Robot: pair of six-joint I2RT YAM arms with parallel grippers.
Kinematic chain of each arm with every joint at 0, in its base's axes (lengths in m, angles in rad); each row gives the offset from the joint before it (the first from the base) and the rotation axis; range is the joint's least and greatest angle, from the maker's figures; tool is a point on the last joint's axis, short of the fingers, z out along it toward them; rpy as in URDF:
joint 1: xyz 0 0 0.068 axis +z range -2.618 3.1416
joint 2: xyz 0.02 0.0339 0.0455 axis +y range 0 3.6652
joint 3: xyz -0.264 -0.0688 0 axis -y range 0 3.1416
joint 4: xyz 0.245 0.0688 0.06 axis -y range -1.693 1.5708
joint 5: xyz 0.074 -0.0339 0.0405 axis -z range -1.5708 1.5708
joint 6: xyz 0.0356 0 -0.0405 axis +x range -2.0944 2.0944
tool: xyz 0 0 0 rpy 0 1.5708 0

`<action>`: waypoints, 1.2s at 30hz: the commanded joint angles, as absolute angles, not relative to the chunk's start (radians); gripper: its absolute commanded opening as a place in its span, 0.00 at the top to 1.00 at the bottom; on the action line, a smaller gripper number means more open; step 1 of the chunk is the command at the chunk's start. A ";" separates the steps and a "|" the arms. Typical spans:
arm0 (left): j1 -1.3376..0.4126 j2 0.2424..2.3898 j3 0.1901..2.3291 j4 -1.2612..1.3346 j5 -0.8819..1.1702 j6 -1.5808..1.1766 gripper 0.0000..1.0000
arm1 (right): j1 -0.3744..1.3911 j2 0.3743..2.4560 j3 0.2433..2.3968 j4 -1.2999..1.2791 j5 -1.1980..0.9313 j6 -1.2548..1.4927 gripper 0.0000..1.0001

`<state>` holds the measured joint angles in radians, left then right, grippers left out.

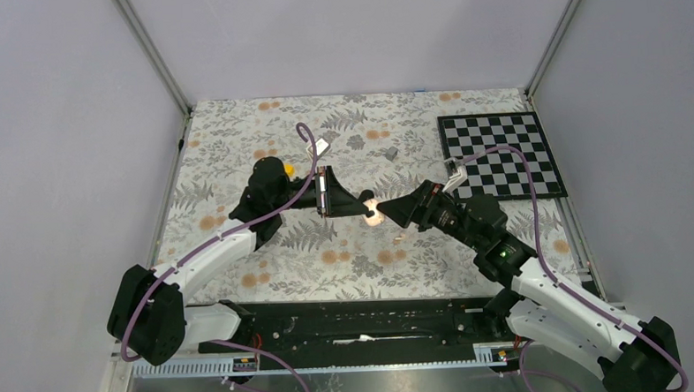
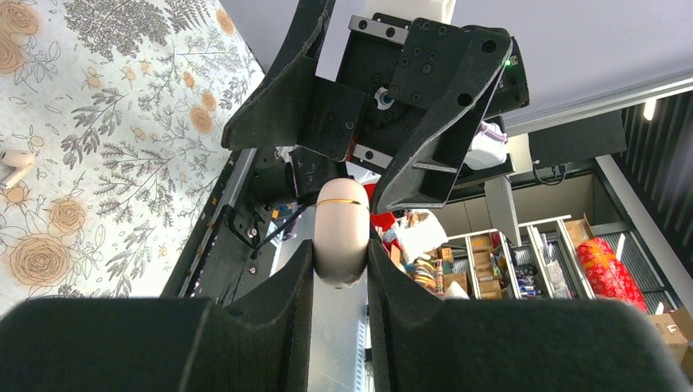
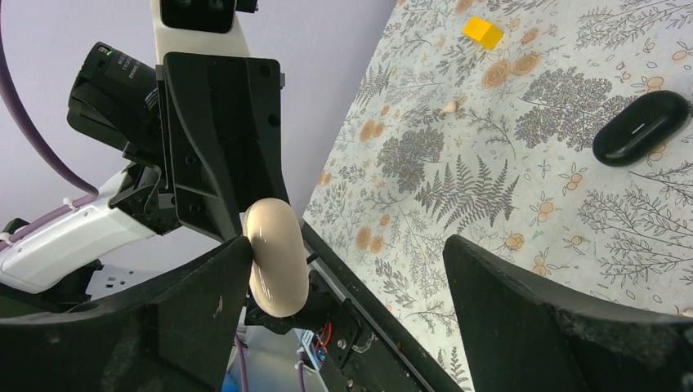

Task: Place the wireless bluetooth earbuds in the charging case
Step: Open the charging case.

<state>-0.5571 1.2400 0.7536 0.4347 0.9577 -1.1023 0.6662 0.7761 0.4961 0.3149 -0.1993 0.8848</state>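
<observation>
The cream, glossy oval charging case [image 2: 341, 233] hangs in the air over the middle of the table, clamped between the two black fingers of the left gripper [image 2: 341, 263]. Only its smooth shell and a thin gold line show, and its lower end shows between the fingers. The right gripper [image 3: 351, 269] faces it with jaws spread wide, one finger touching or just beside the case; it grips nothing. One pale cream earbud with a short stem [image 2: 15, 163] lies on the floral-printed tablecloth [image 2: 122, 122], cut off by the picture's edge. A tiny pale speck [image 3: 448, 106] near a yellow block [image 3: 482, 33] is too small to identify. A black oval pod [image 3: 641, 126] lies closed on the cloth, well apart.
</observation>
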 commanded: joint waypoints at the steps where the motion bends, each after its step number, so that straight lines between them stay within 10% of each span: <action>1: -0.559 1.211 0.816 0.471 0.984 -1.086 1.00 | 0.655 0.778 0.491 0.277 -0.164 0.850 0.06; 14: -0.560 1.220 0.817 0.451 0.991 -1.062 1.00 | 0.648 0.860 0.541 0.462 -0.468 0.903 0.11; 36: -0.560 1.213 0.825 0.417 1.016 -1.026 1.00 | 0.620 0.890 0.467 0.733 -0.537 1.081 0.47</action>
<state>-0.5571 1.2388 0.7795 0.3882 0.9943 -1.0451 0.6262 0.8665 0.4442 0.5919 -0.4519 1.0359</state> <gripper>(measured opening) 0.270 0.526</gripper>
